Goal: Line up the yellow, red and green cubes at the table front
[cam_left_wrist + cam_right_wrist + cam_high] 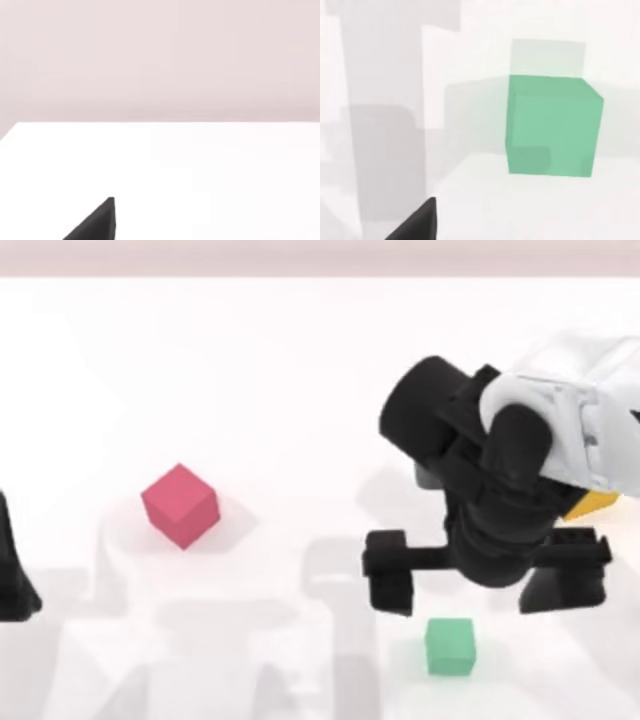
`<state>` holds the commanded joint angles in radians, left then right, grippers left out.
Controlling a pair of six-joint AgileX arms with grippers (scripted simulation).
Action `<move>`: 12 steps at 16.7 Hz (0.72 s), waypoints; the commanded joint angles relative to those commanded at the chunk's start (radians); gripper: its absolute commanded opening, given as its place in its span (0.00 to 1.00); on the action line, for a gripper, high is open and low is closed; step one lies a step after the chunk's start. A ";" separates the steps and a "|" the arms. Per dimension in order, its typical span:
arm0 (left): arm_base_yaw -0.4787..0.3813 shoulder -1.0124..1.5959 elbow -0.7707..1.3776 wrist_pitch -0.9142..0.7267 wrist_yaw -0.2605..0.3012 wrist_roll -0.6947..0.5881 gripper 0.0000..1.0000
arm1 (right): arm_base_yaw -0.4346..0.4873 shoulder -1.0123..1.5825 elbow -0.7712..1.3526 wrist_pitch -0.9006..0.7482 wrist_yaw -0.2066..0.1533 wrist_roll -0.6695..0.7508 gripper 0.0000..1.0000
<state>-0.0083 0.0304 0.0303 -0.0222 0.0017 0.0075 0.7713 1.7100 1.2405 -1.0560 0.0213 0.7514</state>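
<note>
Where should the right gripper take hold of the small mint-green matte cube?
Across two opposite vertical faces of the small mint-green matte cube, coming straight down. It sits flat and square on the white table with nothing touching its sides; the right gripper hangs open beside it.

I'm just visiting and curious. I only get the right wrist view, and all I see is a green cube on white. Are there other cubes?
Observer: Yes. The top view shows a red cube on the left half of the table, between the parked left arm at the left edge and the green cube.
Operator: Is there a third one?
Observer: A yellow cube peeks out near the right edge, mostly hidden under the right arm.
Operator: Is the claw holding anything?
Observer: No. The right gripper is open and empty. The green cube lies just below it in the top view, not between its fingers.
</note>
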 joint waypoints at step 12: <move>-0.159 0.989 0.778 -0.556 -0.001 0.185 1.00 | -0.148 -0.886 -0.666 0.483 -0.027 -0.343 1.00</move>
<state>-0.1672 1.0197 0.8082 -0.5777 0.0005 0.1921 0.6230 0.8236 0.5742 -0.5732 -0.0055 0.4087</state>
